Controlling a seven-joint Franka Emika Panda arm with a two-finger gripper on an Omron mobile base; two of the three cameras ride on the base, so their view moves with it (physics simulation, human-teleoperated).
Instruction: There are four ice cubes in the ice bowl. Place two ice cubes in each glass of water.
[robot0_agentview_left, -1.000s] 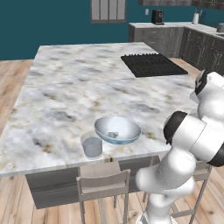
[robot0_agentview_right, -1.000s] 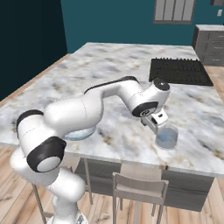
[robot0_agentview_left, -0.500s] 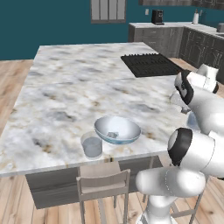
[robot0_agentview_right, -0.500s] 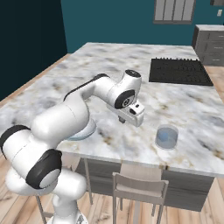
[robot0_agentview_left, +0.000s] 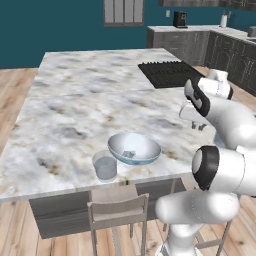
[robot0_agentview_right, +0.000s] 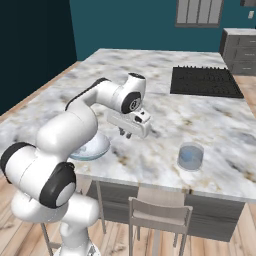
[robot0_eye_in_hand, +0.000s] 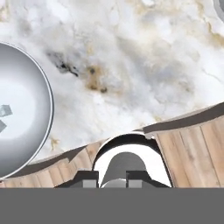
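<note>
The ice bowl (robot0_agentview_left: 134, 148) stands near the counter's front edge, and two small ice cubes (robot0_eye_in_hand: 4, 110) lie in it. One glass of water (robot0_agentview_left: 105, 166) sits just left of the bowl. The other glass of water (robot0_agentview_right: 190, 156) stands apart to the right. My gripper (robot0_agentview_right: 126, 133) hangs well above bare marble between the bowl (robot0_agentview_right: 92, 147) and the right glass, pointing down. Its fingertips (robot0_eye_in_hand: 89, 180) stand a little apart with nothing between them. In the right base view my arm hides part of the bowl.
A black stovetop (robot0_agentview_left: 167, 73) lies at the counter's far right. Two chairs (robot0_agentview_right: 160, 210) are tucked under the marble counter's (robot0_agentview_left: 75, 105) front edge, with wooden floor below. Dark cabinets (robot0_agentview_left: 200, 42) line the back wall.
My gripper has swung left from above the right glass to the marble beside the bowl. Its fingers have parted from shut.
</note>
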